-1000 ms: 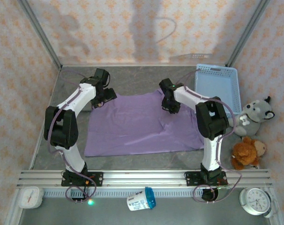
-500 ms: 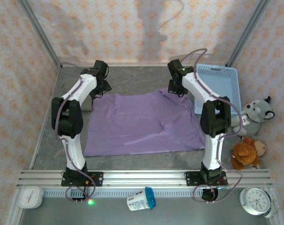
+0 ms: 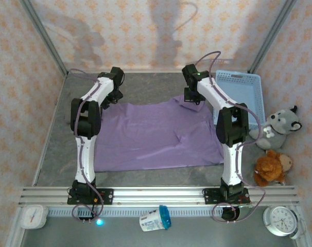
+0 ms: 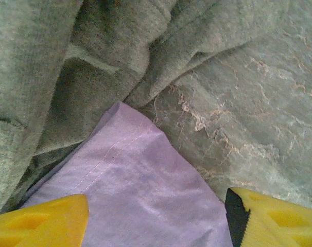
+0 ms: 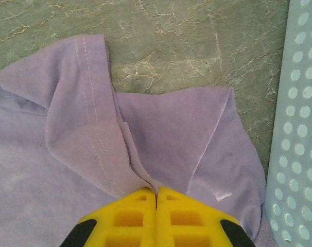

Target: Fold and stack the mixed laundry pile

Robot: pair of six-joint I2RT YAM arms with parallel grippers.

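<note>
The lavender T-shirt (image 3: 156, 135) lies spread flat across the middle of the table. My right gripper (image 3: 191, 98) is at its far right corner, shut on a pinched fold of the lavender cloth (image 5: 156, 191). My left gripper (image 3: 109, 98) hangs at the shirt's far left corner, open. Its yellow fingers (image 4: 42, 224) stand wide apart over the hemmed lavender corner (image 4: 140, 180) without touching it. The olive-grey garment (image 4: 42, 62) lies bunched and wrinkled just beyond that corner, partly overlapping the lavender edge.
A light blue lattice basket (image 3: 239, 95) stands at the back right, and its wall (image 5: 300, 128) is close beside the right gripper. A grey wolf toy (image 3: 280, 126) and a brown teddy (image 3: 272, 167) sit at the right edge. Bare marbled tabletop (image 4: 259, 103) lies behind the shirt.
The right gripper has moved toward the far edge, drawing the shirt's far right corner back with it. The left arm has stretched out so its gripper sits at the far left corner.
</note>
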